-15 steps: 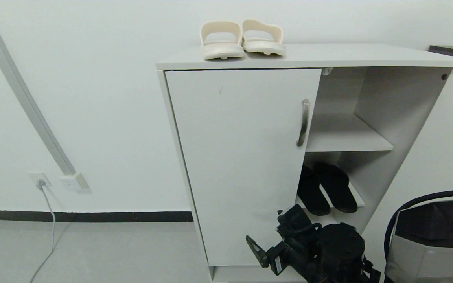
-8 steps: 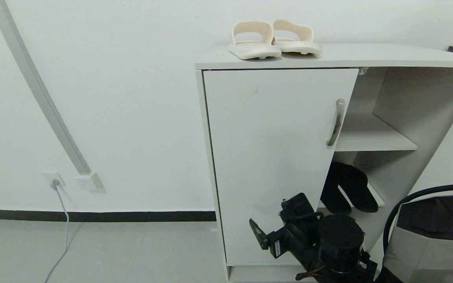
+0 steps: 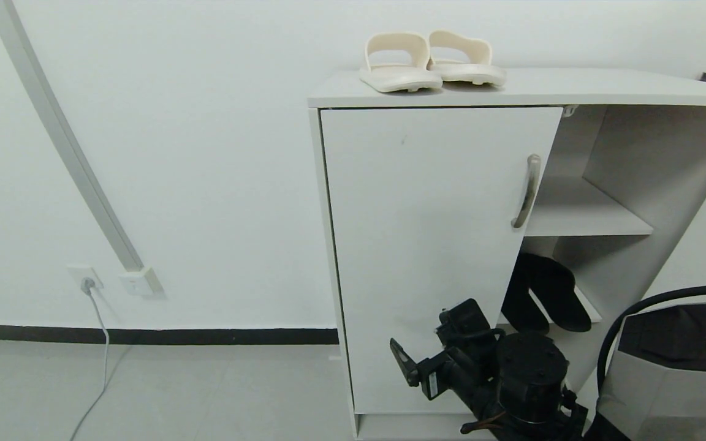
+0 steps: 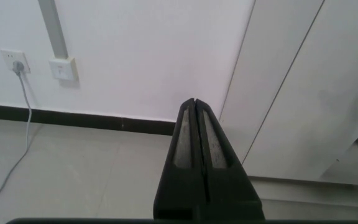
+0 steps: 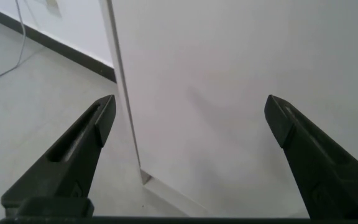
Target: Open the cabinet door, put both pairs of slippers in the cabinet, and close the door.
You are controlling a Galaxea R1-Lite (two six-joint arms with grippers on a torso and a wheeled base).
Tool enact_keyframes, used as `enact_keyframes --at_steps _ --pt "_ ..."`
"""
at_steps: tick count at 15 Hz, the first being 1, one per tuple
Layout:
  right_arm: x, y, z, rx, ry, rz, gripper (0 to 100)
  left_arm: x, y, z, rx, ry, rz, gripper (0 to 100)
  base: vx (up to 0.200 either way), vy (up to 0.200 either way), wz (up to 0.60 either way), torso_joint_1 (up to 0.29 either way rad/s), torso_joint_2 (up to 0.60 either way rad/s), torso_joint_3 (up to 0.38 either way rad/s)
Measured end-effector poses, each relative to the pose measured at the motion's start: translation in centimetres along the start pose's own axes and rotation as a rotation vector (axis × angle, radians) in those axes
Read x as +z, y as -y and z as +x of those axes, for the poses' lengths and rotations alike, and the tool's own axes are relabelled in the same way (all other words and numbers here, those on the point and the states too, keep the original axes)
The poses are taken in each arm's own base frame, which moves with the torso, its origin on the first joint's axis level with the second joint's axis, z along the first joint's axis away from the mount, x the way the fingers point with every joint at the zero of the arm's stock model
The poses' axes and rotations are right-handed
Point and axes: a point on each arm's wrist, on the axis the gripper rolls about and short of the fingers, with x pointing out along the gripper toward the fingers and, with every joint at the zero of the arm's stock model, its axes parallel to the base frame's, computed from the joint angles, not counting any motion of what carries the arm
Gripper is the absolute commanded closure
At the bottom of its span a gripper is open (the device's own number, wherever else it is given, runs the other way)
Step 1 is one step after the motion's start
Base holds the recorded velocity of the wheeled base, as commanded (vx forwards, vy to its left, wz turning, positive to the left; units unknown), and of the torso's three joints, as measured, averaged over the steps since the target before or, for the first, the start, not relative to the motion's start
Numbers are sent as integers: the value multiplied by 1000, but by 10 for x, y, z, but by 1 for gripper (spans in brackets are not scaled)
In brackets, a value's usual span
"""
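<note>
Spread wide on the right gripper [image 5: 189,104], low before the shut cabinet door [image 3: 432,245]; pressed together on the left gripper [image 4: 194,106], facing the wall. High above, on the cabinet top [image 3: 604,86]: cream slippers [image 3: 432,64], long axes front-to-back. Black slippers [image 3: 549,294] inside the open compartment, on the lower shelf [image 3: 593,313]. Likely a right-arm reach upward.

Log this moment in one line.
cream slippers: on cabinet top | black slippers: on lower shelf, right bay open | left door: closed | left gripper: shut, empty | right gripper: open, facing left door
</note>
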Motion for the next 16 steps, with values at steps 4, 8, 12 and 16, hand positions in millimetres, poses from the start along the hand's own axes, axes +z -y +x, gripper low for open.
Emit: enact_keyframes --at_steps 4,8,12,16 --pt "-1 -1 0 2 -2 -1 0 0 0 0 0 -1 0 100 0 0 0 5 -96 -117" --pt "2 -4 -3 15 5 -2 0 0 0 0 0 1 0 100 0 0 0 35 -403 -350" --pt "3 -4 -6 17 3 -4 0 0 0 0 0 0 0 100 0 0 0 101 -464 -351" --pt "2 -4 -7 20 -1 -16 0 0 0 0 1 0 -1 100 0 0 0 141 -465 -333"
